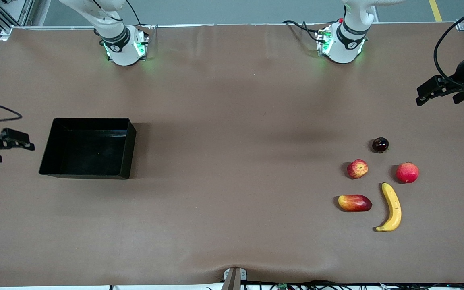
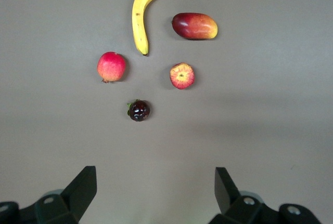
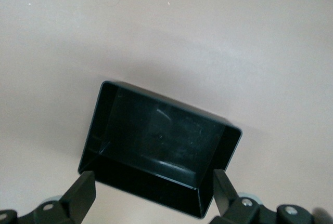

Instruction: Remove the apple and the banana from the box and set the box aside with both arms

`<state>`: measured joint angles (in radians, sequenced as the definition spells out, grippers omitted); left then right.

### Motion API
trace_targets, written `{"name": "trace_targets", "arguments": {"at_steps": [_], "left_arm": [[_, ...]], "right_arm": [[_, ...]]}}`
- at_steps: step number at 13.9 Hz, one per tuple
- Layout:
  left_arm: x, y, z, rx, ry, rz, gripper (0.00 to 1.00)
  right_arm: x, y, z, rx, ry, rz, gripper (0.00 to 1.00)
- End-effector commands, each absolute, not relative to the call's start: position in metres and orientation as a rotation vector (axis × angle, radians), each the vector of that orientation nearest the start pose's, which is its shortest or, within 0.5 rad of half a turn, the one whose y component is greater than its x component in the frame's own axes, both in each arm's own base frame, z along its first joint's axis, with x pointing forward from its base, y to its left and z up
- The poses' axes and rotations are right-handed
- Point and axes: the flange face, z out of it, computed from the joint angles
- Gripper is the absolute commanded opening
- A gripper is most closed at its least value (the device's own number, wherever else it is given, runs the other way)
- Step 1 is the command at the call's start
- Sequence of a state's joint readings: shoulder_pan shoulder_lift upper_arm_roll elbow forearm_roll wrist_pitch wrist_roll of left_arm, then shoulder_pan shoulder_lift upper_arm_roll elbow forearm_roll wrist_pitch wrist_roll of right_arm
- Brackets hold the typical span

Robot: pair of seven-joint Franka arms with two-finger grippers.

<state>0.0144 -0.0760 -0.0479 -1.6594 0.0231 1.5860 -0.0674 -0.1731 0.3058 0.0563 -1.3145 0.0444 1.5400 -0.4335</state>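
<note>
Seemingly, the box (image 1: pixel 89 148) is emptied beside the open right gripper (image 1: pixel 8 143); the apple (image 1: pixel 357 168) could be nudged rolling by the open left gripper (image 1: pixel 437 90).

You see the box (image 1: pixel 89 148) glossy black beside the black right gripper (image 1: pixel 12 141), on the plain brown table (image 1: pixel 232 121). Below the black left gripper (image 2: pixel 156 193) you find the yellow banana (image 1: pixel 391 207) with dark tips, the apple (image 1: pixel 357 168) red with pale yellow patches, an evenly pinkish-red round fruit (image 1: pixel 407 172), a red-and-yellow mango (image 1: pixel 355 203) and a dark, shiny small fruit (image 1: pixel 380 144).
</note>
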Motion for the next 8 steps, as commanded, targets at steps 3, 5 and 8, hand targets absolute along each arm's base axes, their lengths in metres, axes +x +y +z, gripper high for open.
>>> {"name": "trace_targets", "arguments": {"at_steps": [3,5,8], "left_arm": [[0.526,-0.023,0.635,-3.115,-0.015,0.001,1.00],[0.526,-0.023,0.635,-3.115,-0.018,0.001,1.00],[0.526,-0.022,0.634,-3.115,-0.018,0.010,1.00]], "right_arm": [[0.563,-0.057,0.582,-3.043,-0.314,0.054,1.00],[0.544,-0.050,0.593,-3.044,-0.327,0.053,1.00],[0.518,-0.054,0.607,-3.039,-0.316,0.046,1.00]]}}
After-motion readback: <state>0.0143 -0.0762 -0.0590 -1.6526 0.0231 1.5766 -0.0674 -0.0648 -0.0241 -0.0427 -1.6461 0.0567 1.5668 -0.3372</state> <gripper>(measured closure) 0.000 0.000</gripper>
